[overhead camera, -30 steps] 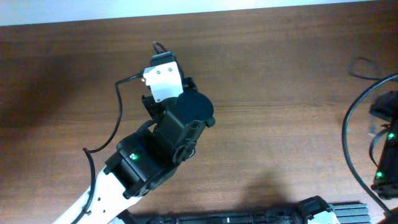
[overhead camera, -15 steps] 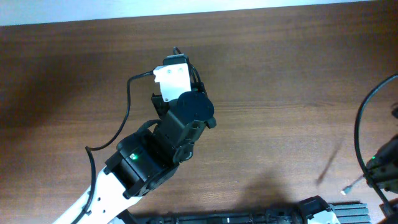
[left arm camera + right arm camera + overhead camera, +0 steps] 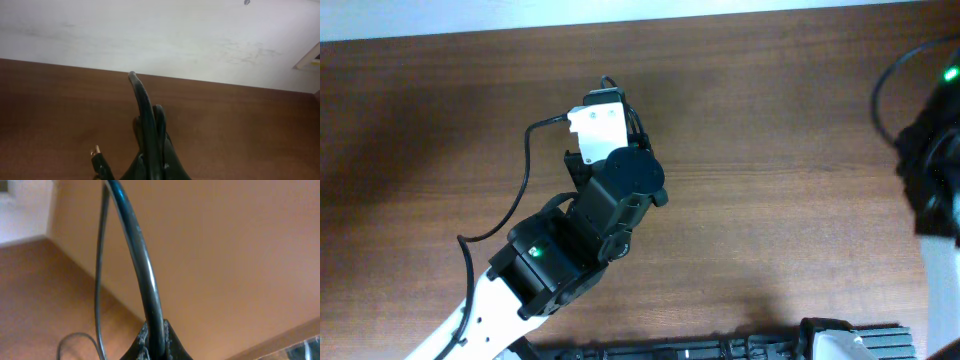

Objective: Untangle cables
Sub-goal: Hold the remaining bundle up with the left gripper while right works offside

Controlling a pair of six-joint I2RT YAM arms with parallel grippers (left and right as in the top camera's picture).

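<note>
Overhead view: the left arm (image 3: pixel 610 190) reaches from the near left edge towards the middle of a brown wooden table (image 3: pixel 770 110). A white block on its wrist hides the fingers, so this view does not show how they stand. A small black loop of cable (image 3: pixel 607 82) pokes out at the far end of that block. A thin black wire (image 3: pixel 525 150) runs from the block out to the left, then back towards the near side. The right arm (image 3: pixel 932 170) is a dark, blurred shape at the right edge.

Left wrist view: the left gripper (image 3: pixel 150 169) is closed around the cable, whose doubled loop stands upright between the fingers, above the table. A small plug (image 3: pixel 97 154) with a copper-coloured tip hangs just left of the fingers. The plug does not touch the wood. A pale surface lies beyond the table's far edge.

Right wrist view: the right gripper (image 3: pixel 155 342) is closed on a second cable (image 3: pixel 142 255), which rises from between the fingers and bends towards the upper left. A thinner strand (image 3: pixel 99 255) runs beside it on the left. The backdrop is a blurred orange-brown.
</note>
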